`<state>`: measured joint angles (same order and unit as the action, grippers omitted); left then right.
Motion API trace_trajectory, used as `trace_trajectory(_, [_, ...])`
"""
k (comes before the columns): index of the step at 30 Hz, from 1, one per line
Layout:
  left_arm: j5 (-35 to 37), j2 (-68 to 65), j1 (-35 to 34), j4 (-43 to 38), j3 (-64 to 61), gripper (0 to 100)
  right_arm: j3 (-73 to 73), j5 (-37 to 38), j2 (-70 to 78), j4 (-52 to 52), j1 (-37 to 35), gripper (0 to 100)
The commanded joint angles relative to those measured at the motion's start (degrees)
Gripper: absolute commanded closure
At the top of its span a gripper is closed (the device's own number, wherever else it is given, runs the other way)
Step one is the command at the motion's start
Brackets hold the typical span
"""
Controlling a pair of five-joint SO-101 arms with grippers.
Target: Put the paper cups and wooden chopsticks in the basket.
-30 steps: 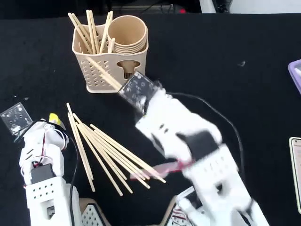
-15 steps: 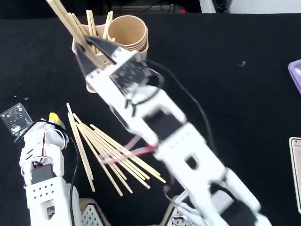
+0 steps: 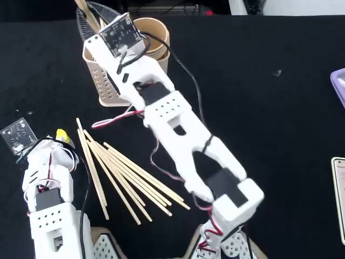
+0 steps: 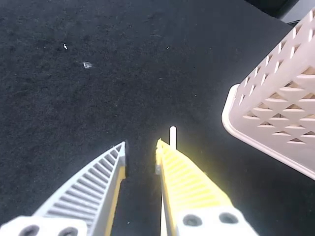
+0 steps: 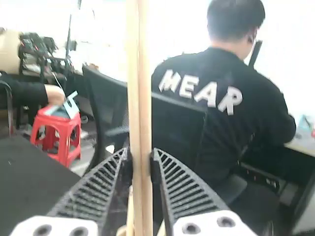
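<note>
The black table (image 3: 280,108) carries everything. Across it the right arm (image 3: 178,124) is stretched from the near edge up to the far left, and its wrist sits over the basket (image 3: 102,81). The left arm (image 3: 48,189) is folded low at the near left corner, well apart from the basket.

The basket is a pale, perforated tub standing upright near the table's far side; the left wrist view catches one of its corners (image 4: 275,113). A stack of paper cups (image 3: 156,32) stands inside it, in the half farther from the left arm, mouths up.

On the cloth between the two arms lies a fan of loose chopsticks (image 3: 124,181), touching and crossing one another, spread from near the left arm toward the near middle (none of them in a gripper).

The right gripper (image 5: 139,152) is clamped on the held chopsticks (image 5: 138,73), which seem to be two sticks side by side, running straight out past the fingertips. In the high view these sticks (image 3: 86,9) rise above the basket's far left corner.

The left gripper (image 4: 140,145) hangs just over the cloth, fingers a little apart with nothing between them; a chopstick tip (image 4: 173,132) peeks out beyond the yellow finger.
</note>
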<state>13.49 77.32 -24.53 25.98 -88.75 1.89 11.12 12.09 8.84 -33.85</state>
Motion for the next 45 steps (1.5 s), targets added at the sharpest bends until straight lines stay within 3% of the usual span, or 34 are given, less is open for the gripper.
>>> trace_trajectory(1, [0.3,0.7,-0.2,-1.1,0.5,88,4.0,-0.3,0.7,-1.1,1.2,98.8])
trace_trajectory(8, [0.3,0.7,-0.2,-1.1,0.5,88,7.0,-0.4,1.1,-12.8,1.1,98.2])
trace_trajectory(12, [0.3,0.7,-0.2,-1.1,0.5,88,7.5,-0.4,0.7,-15.8,0.9,88.1])
trace_trajectory(23, [0.3,0.7,-0.2,-1.1,0.5,88,8.3,-0.4,-5.5,-19.8,1.1,89.7])
trace_trajectory(26, [0.3,0.7,-0.2,-1.1,0.5,88,8.2,-0.4,-12.5,-31.3,0.7,89.7])
trace_trajectory(32, [0.3,0.7,-0.1,-1.1,0.5,88,6.7,-0.4,-25.8,-65.7,-0.9,89.7])
trace_trajectory(36, [0.3,0.7,-0.1,-1.1,0.5,88,0.0,0.0,-30.2,-78.4,-2.5,89.6])
trace_trajectory(40, [0.3,0.7,-0.1,-1.1,0.5,88,-14.5,3.5,-35.0,-80.2,-6.2,89.6])
trace_trajectory(45, [0.3,0.7,-0.1,-1.1,0.5,88,-37.1,5.7,-42.2,-69.7,-12.1,89.1])
